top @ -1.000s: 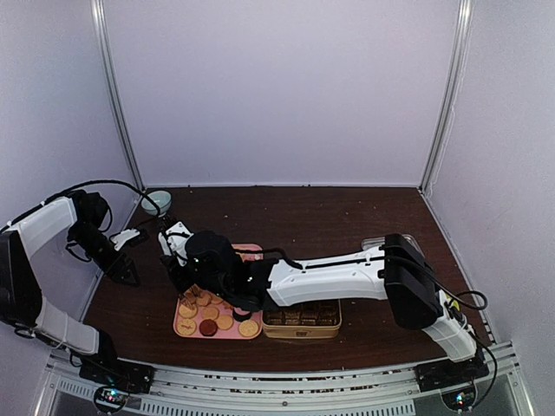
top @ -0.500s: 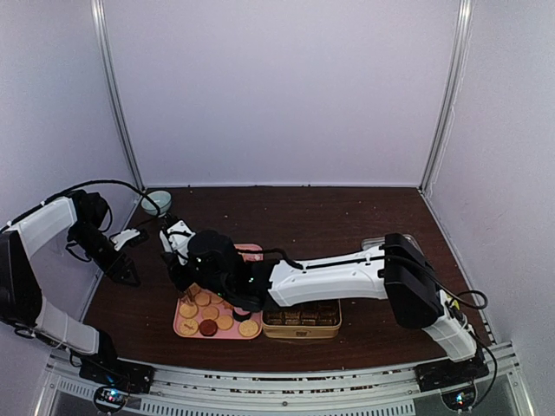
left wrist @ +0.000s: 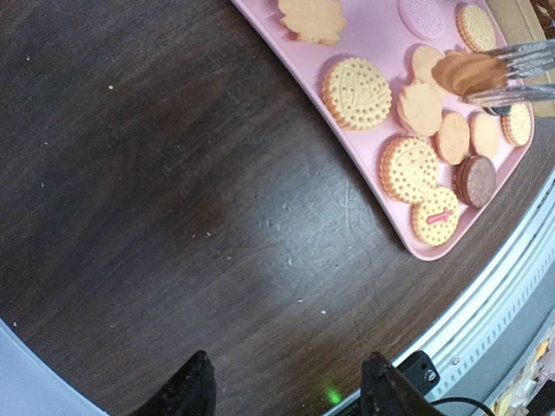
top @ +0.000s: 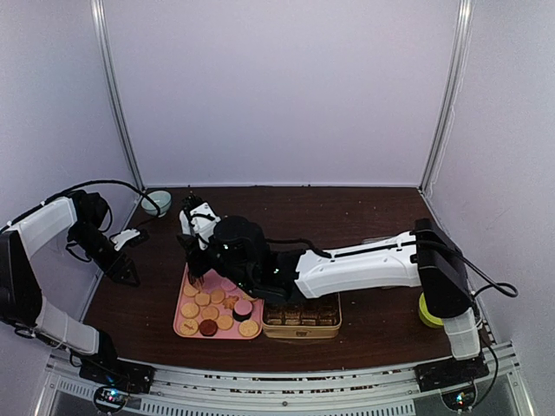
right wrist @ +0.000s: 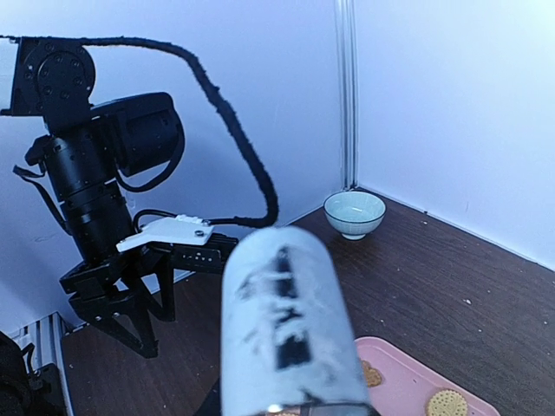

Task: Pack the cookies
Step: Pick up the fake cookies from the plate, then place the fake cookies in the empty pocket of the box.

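Note:
Several cookies (top: 208, 308) lie on a pink tray (top: 185, 328): round tan ones, a dark one (left wrist: 476, 180) and a flower-shaped one (left wrist: 312, 17). My right gripper (top: 211, 238) is above the tray's far end, shut on metal tongs (right wrist: 286, 329) whose handle fills the right wrist view and hides the fingers. The tongs' tips (left wrist: 520, 61) pinch a tan cookie (left wrist: 464, 71) just above the tray. My left gripper (left wrist: 290, 390) hangs open over bare table left of the tray, with nothing between its fingers.
A gold tin (top: 302, 330) with brown compartments stands against the tray's right side. A pale bowl (top: 157, 202) sits in the back left corner. A yellow-green object (top: 427, 310) lies beside the right arm's base. The left arm (right wrist: 95, 191) stands close by the tray.
The right arm has drawn back and risen over the tray's far end, and the tongs have closed on a tan cookie. More of the tray's cookies now show. The left arm has not moved.

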`<state>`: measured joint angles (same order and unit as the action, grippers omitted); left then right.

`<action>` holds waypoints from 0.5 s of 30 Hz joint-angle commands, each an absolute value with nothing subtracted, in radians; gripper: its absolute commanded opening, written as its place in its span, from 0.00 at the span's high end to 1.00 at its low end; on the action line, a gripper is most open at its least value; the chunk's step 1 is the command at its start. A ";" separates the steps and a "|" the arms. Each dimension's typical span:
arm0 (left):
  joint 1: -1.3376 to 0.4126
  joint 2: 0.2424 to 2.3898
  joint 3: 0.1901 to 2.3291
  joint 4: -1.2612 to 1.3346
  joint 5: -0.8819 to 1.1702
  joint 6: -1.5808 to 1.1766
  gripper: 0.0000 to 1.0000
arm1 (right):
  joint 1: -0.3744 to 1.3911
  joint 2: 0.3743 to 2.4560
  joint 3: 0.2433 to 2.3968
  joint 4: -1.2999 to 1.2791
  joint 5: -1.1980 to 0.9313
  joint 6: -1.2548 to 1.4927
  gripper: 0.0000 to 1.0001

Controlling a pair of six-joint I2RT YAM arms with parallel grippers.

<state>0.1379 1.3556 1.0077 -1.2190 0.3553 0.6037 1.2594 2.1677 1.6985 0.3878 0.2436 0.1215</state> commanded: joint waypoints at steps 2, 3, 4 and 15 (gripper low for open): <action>0.147 1.356 1.014 -1.206 0.370 0.606 0.41 | 1.242 2.035 1.596 0.511 0.284 0.144 1.00; 0.147 1.356 1.013 -1.206 0.370 0.606 0.41 | 1.241 2.014 1.571 0.523 0.288 0.145 1.00; 0.146 1.356 1.014 -1.206 0.370 0.606 0.41 | 1.240 1.990 1.543 0.533 0.294 0.146 1.00; 0.147 1.362 1.030 -1.213 0.380 0.608 0.42 | 1.229 1.581 1.062 0.592 0.508 0.092 1.00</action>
<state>0.1387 1.3560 1.0080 -1.2201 0.3607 0.6033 1.2369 1.7336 1.1893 0.5415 0.3771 0.1200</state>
